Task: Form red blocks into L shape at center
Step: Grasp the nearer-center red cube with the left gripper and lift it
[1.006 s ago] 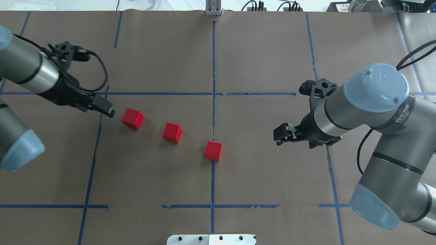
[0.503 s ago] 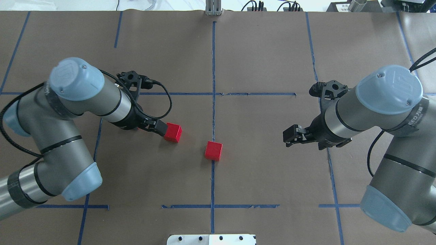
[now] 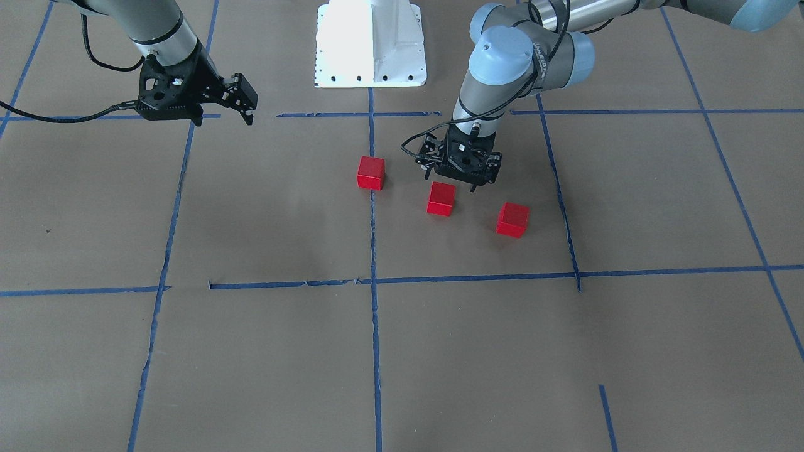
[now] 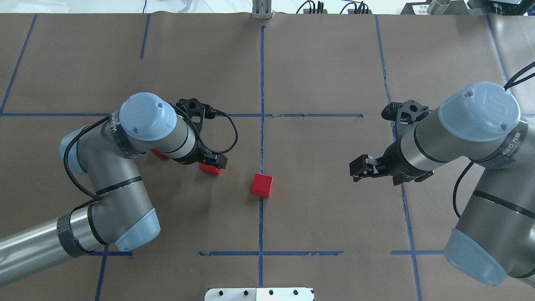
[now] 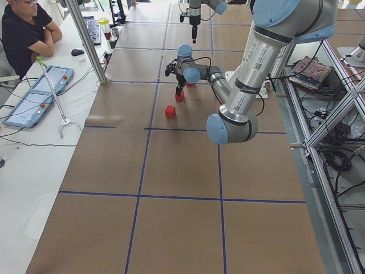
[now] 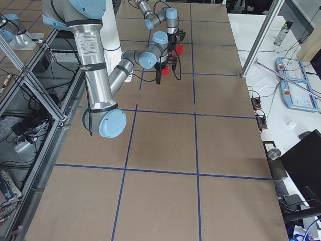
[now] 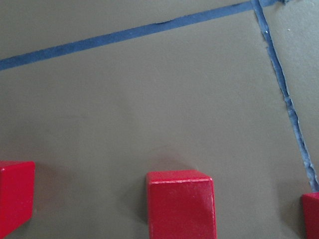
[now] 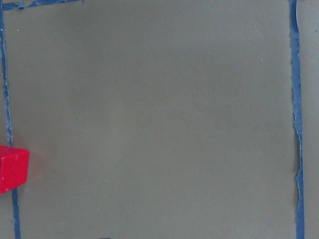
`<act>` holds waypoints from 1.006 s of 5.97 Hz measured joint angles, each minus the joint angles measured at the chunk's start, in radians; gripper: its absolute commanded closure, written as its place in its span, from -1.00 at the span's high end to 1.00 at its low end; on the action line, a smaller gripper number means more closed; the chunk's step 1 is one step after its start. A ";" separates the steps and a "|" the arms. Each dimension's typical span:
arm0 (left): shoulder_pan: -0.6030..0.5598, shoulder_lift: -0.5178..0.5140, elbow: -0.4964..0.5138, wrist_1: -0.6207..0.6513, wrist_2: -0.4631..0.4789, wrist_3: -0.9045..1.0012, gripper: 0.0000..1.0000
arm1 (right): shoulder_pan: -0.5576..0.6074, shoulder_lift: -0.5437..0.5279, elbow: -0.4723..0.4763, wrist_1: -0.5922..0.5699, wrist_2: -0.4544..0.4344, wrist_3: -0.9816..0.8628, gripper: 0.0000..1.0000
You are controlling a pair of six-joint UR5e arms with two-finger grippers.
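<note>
Brown paper (image 4: 326, 62), blue tape grid (image 4: 262, 75), operator (image 5: 23, 28) alongside. Red blocks (image 3: 441, 198) run 10-to-4 o'clock. Left gripper (image 3: 463, 180) over middle one, open; right gripper (image 4: 355, 168) parted.

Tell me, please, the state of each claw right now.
Left claw: empty, by the middle red block; open.
Right claw: empty; open.

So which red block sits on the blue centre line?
The one on its own: it straddles the vertical tape, while the other two lie clear of it.
</note>
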 measured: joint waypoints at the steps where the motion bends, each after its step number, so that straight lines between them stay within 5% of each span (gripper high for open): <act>1: 0.001 -0.005 0.024 -0.023 0.016 -0.001 1.00 | 0.000 0.001 0.000 0.000 0.000 0.000 1.00; 3: 0.009 -0.015 0.090 -0.110 0.026 -0.001 1.00 | -0.001 0.002 -0.001 0.000 0.000 0.000 1.00; 5: 0.028 -0.018 0.113 -0.131 0.031 -0.003 -0.99 | 0.000 0.002 0.000 0.000 0.000 0.000 1.00; 6: 0.033 -0.025 0.117 -0.132 0.036 -0.007 -1.00 | 0.000 0.003 -0.001 0.000 0.000 0.000 1.00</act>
